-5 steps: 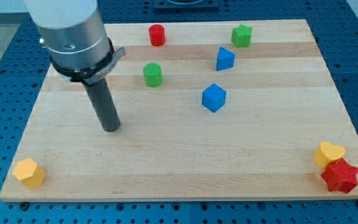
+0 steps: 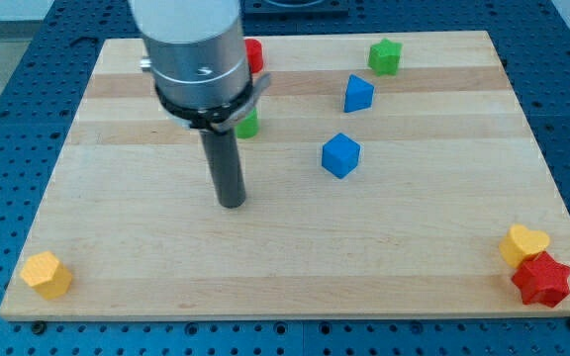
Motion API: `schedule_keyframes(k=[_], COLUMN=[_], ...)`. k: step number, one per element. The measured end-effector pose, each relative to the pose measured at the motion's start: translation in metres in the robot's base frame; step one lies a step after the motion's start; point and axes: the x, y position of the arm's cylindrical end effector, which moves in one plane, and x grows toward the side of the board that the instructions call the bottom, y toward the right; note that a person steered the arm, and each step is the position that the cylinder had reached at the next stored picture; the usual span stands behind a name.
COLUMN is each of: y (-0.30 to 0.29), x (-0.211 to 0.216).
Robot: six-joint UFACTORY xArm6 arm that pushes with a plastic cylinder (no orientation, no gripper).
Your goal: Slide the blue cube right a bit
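The blue cube sits on the wooden board a little right of centre. My tip touches the board to the left of the cube and slightly lower in the view, about a hundred pixels away and not touching it. The arm's grey body rises above the tip and covers part of the board's upper left.
A second blue block lies above the cube. A green block sits at the top right. A red cylinder and a green cylinder are partly hidden behind the arm. A yellow block lies bottom left. A yellow heart and red star lie bottom right.
My tip has moved right, toward the blue cube, by roughly fifty pixels. The arm now covers parts of the red and green cylinders. No block has moved.
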Motion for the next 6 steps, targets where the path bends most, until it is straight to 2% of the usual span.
schedule_keyframes(k=[2,4,6], y=[0.048,0.069,0.085], x=[0.000,-0.004,-0.035])
